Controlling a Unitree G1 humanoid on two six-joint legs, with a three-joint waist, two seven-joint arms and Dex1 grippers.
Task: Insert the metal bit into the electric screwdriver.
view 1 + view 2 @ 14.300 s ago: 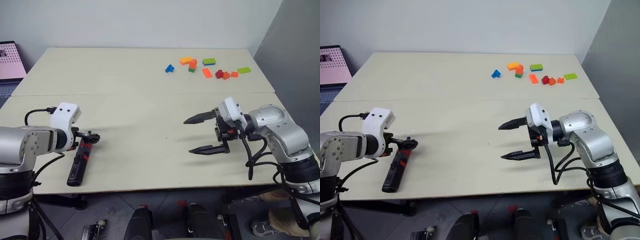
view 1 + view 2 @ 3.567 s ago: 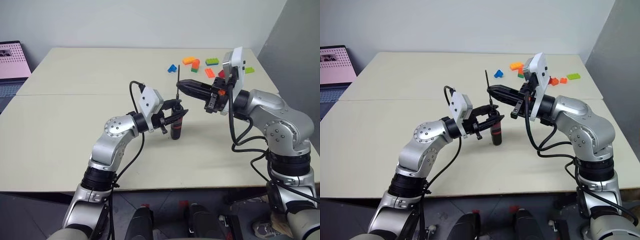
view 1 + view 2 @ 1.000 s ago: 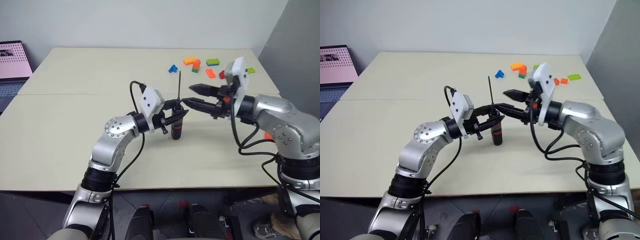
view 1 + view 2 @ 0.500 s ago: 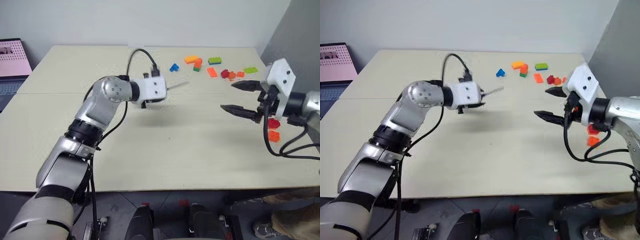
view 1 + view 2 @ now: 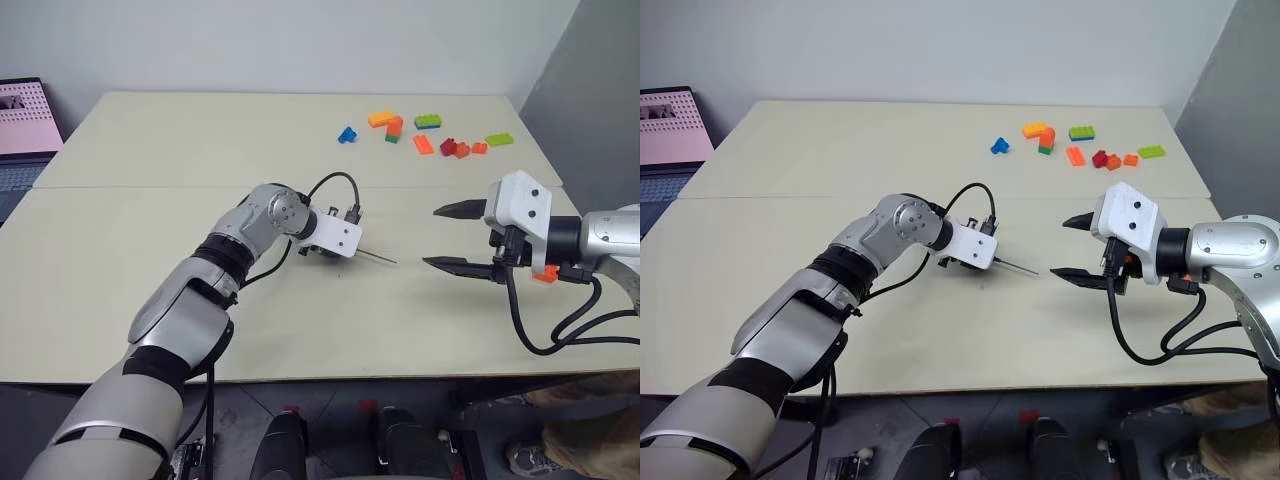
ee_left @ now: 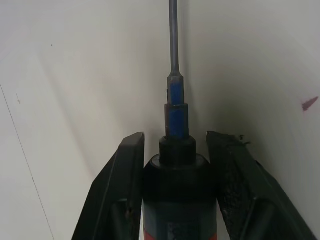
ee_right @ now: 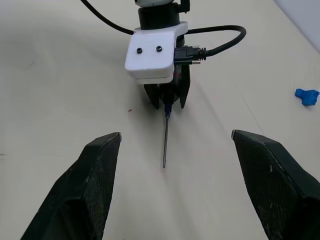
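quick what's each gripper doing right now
Left gripper: around the electric screwdriver, metal bit seated in its tip.
Right gripper: open, holding nothing.

The electric screwdriver (image 6: pixel 179 200) is black with a red band and a blue collar at its tip, and the metal bit (image 7: pixel 165 142) standing out of it is dark grey. Both hands, left hand (image 7: pixel 167 97) and right hand (image 5: pixel 452 237), have black fingers behind white housings. The table (image 5: pixel 200 140) is pale cream, and the toy bricks (image 5: pixel 425 135) on it are blue, orange, green and red.
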